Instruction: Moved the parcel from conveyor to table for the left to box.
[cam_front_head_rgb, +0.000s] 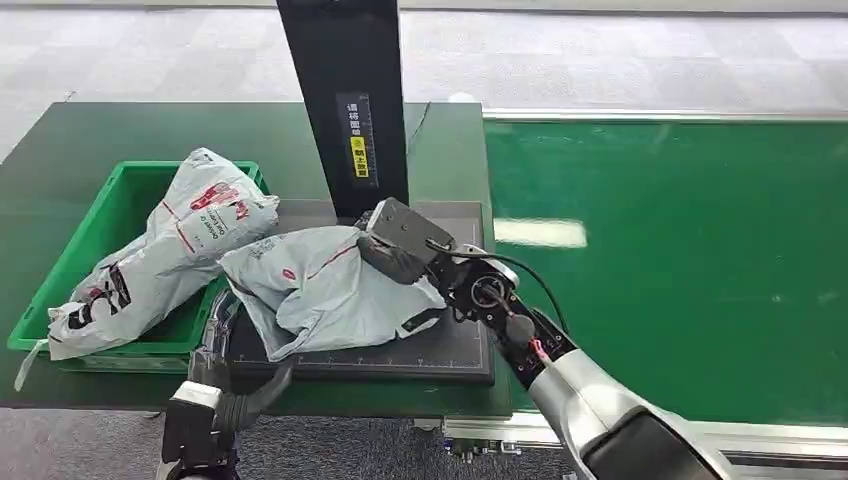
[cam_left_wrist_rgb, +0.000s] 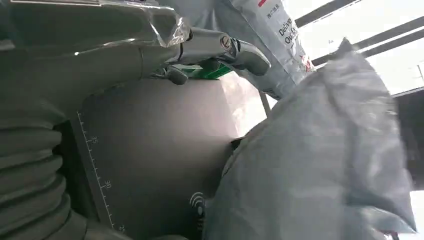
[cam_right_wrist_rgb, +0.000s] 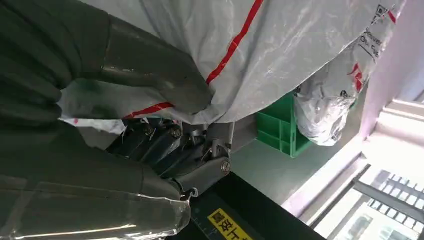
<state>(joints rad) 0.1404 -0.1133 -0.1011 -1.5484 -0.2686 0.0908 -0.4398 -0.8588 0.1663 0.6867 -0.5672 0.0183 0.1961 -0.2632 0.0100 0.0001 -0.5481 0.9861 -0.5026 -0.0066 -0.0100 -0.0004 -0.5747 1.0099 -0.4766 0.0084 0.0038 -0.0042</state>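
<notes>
Parcel (cam_front_head_rgb: 325, 285), grey plastic mailer with a red stripe, crumpled, held above the black scale plate (cam_front_head_rgb: 455, 350) at the bench's right edge, beside the conveyor (cam_front_head_rgb: 680, 270); its left part overhangs the plate toward the green crate (cam_front_head_rgb: 75, 265); right hand (cam_front_head_rgb: 400, 250) reaching in from the lower right, arm extended across the plate's right side, wrist cover uppermost, thumb pressed on the parcel's upper surface and darker fingers tucked beneath its edge, so the hand grips the parcel (cam_right_wrist_rgb: 280, 60); right wrist view confirms the thumb (cam_right_wrist_rgb: 150, 75) pinching the film against the fingers (cam_right_wrist_rgb: 165, 145) below; left hand (cam_front_head_rgb: 235, 400) low at the bench's front edge, below the plate's front left corner, dark fingers curled slightly and apart, holding nothing that can be seen; left wrist view shows one finger (cam_left_wrist_rgb: 225, 50) stretched out above the plate (cam_left_wrist_rgb: 160, 150), clear of the parcel (cam_left_wrist_rgb: 320, 160); black upright post (cam_front_head_rgb: 345, 100) rising from the plate's rear edge, bearing a yellow label. Count: parcels, two, one above the plate and a second parcel (cam_front_head_rgb: 165, 250) leaning out of the crate over its right wall; crates, one, at the bench's left edge; plates, one; posts, one; robot hands, two.
</notes>
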